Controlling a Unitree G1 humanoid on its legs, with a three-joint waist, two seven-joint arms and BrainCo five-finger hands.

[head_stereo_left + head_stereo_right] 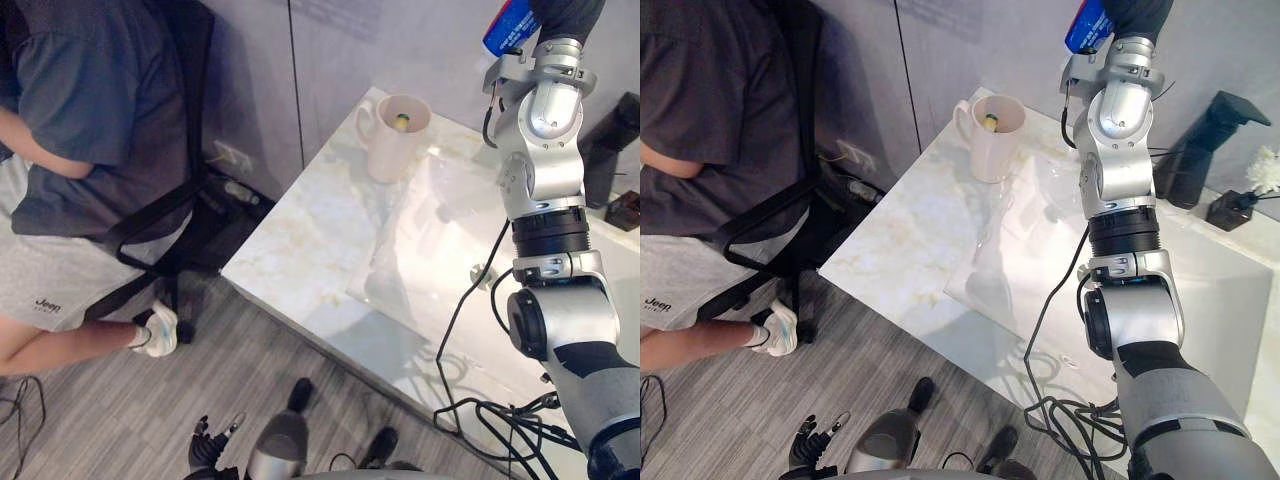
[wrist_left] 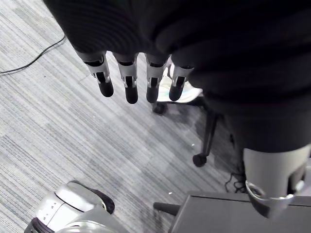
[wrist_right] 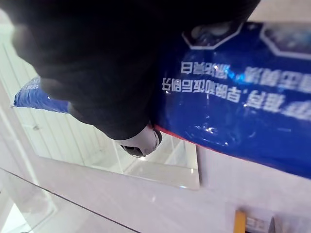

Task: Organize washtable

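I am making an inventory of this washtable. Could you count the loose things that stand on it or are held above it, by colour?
Blue: 1, the tube in the right hand
Pale: 1, the mug
Black: 2, the bottle and the small pot
Total: 4

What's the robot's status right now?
Right hand shut on blue toothpaste tube, held high over washtable. Left hand open, low by floor. Cream mug at back corner.

I judge this a lab's washroom mock-up: white marble-patterned washtable with sunken basin at 3 o'clock, black office chair with seated person at 10 o'clock.
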